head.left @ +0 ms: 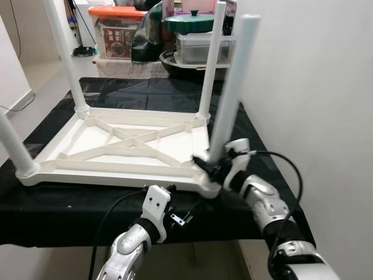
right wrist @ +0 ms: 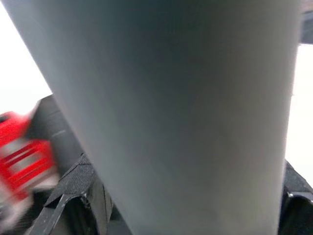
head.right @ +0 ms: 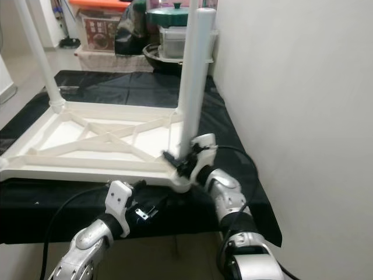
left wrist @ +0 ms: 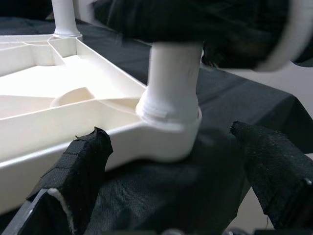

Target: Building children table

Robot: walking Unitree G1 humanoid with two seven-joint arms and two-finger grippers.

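I had the right gripper (head.left: 214, 165) clamped low on the near table leg (head.left: 232, 93), light, stiff, slick plastic, left gripper (left wrist: 171, 196) spread open.

- A black cloth (head.left: 145, 93) covers the supporting surface.
- An upturned white tabletop (head.left: 122, 149) lies flat on the cloth, ribbed underside facing up.
- Storage bins (head.left: 119, 35) and a dark pan (head.left: 192, 64) stand at 12 o'clock, beyond the cloth.
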